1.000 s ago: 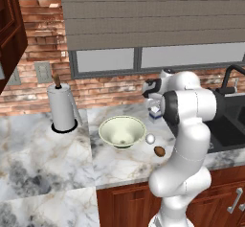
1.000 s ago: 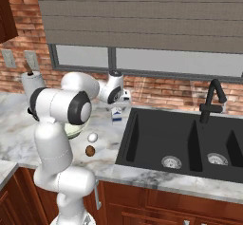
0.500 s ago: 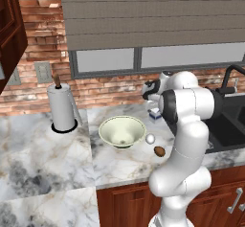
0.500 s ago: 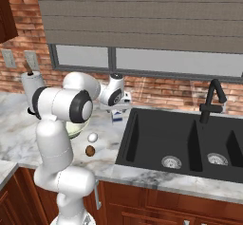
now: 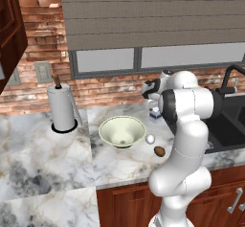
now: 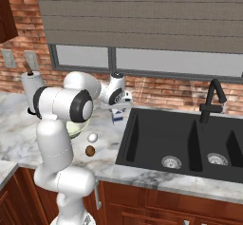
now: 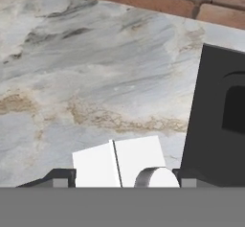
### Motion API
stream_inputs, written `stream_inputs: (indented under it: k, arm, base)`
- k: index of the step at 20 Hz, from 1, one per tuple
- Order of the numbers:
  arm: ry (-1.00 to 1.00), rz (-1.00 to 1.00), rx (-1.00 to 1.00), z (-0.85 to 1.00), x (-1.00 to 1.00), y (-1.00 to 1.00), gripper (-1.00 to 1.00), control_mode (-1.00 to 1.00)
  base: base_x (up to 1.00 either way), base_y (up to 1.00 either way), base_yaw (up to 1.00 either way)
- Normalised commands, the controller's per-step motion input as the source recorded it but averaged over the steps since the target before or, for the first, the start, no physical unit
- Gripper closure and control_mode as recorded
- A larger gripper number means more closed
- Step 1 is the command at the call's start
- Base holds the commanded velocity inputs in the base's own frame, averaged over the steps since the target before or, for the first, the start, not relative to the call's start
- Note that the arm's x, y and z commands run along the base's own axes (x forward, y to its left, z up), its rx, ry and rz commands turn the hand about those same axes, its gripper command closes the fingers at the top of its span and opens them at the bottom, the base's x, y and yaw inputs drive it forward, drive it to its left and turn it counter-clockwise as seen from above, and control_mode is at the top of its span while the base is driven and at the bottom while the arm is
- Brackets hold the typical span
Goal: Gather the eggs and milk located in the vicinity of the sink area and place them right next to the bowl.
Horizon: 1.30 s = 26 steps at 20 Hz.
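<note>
The milk carton (image 6: 117, 116) stands on the counter beside the sink (image 6: 185, 136), its blue band showing below my hand. My gripper (image 6: 118, 107) hangs right over it, open. In the hand view the carton's white gable top (image 7: 119, 161) sits between the two dark fingertips (image 7: 57, 177), one on each side. The white egg (image 5: 150, 138) and brown egg (image 5: 159, 151) lie on the counter just right of the pale bowl (image 5: 122, 131). From the left base view the carton (image 5: 154, 114) is partly hidden behind my arm.
A paper-towel roll (image 5: 62, 107) stands left of the bowl near the brick wall. The dark faucet (image 6: 210, 100) rises behind the black basin. The counter's front edge (image 5: 143, 175) runs just below the eggs.
My hand has dropped slightly toward the milk carton. The eggs, bowl and carton have not moved.
</note>
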Motion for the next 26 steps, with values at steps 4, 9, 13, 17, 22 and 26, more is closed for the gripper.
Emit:
stream_inputs:
  k: [4,9,13,17,22,26]
  arm:
    - [0.0,0.0,0.0,-0.01,0.0,0.0,1.0,-1.0]
    - [0.0,0.0,0.0,-0.06,0.0,0.01,1.0,-1.0]
    - [0.0,0.0,0.0,-0.09,0.0,0.09,1.0,-1.0]
    - [0.0,0.0,0.0,-0.07,0.0,0.16,1.0,-1.0]
    - [0.0,0.0,0.0,-0.04,-0.05,0.24,1.0,-1.0]
    - [0.0,0.0,0.0,-0.05,-0.09,0.25,1.0,-1.0]
  base:
    - [0.0,0.0,0.0]
    - [0.0,0.0,0.0]
    - [0.0,0.0,0.0]
    - [0.0,0.0,0.0]
    - [0.0,0.0,0.0]
    - [0.0,0.0,0.0]
